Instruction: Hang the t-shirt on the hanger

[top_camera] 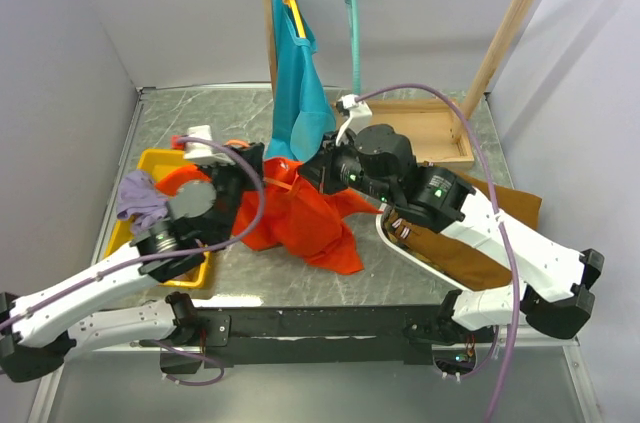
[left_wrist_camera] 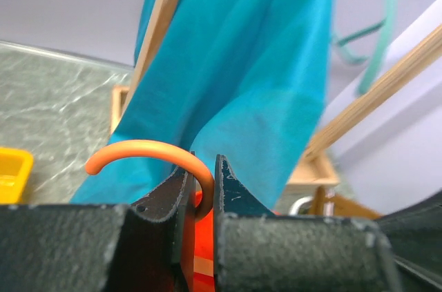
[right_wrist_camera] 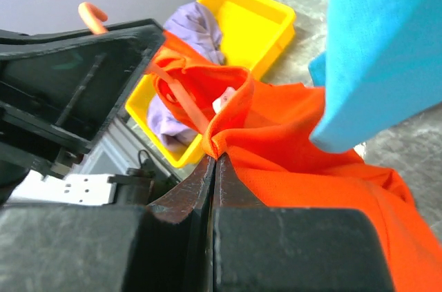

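Step in hand: threading the hanger (left_wrist_camera: 148, 154) into the t-shirt (top_camera: 300, 223), judged about midway; the shirt was not yet hung.
Left gripper (left_wrist_camera: 202, 188): jaws nearly closed, clamped on the hanger just below its curved hook.
Right gripper (right_wrist_camera: 213, 168): jaws pressed together, pinching an edge of the t-shirt, likely near the collar.
T-shirt: held up off the table (top_camera: 400, 283) between the two arms, beside the yellow tray (top_camera: 150, 165), in front of the hanging teal shirt (top_camera: 298, 93).
Hanger: held up at the shirt's left side, one arm seemingly inside the cloth.
Next move: probably to draw the pinched edge over the hanger's shoulder, keeping the hanger steady.
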`<state>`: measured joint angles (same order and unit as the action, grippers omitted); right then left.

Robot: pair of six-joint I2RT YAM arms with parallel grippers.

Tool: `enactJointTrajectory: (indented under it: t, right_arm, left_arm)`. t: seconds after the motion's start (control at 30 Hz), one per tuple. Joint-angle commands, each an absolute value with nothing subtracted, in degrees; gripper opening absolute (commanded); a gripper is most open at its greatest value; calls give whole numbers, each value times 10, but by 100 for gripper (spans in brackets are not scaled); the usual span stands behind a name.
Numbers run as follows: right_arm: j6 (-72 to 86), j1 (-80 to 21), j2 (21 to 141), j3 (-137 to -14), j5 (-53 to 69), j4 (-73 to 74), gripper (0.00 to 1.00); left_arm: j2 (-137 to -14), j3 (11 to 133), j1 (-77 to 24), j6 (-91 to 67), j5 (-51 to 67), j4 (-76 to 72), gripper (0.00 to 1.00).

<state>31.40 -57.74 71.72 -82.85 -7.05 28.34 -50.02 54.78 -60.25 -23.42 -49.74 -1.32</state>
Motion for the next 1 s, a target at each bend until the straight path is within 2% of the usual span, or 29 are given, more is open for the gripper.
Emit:
enactJointTrajectory:
  t: [0.0, 0.37, 0.67, 0.73, 0.83, 0.97]
  right_arm:
    - [290, -584, 713, -917, -59, 305, 0]
    - [277, -587, 753, -1038, -65, 362, 0]
    - [286, -587, 773, -1064, -65, 358, 0]
    - [286, -587, 789, -1093, -62, 366, 0]
    - [281, -587, 794, -1089, -73, 369, 0]
    - [285, -586, 799, -1098, -70, 360, 0]
  left_arm:
    - [-442, 580, -605, -228, -472, -54, 1]
    - [-538, 700, -605, -234, -423, -2, 1]
    - [-550, 683, -609, -241, -396, -40, 1]
    - [-560, 688, -618, -257, -438, -29, 1]
    - [-537, 649, -618, -246, -407, -80, 1]
    - [-562, 650, -619, -275, -407, -57, 1]
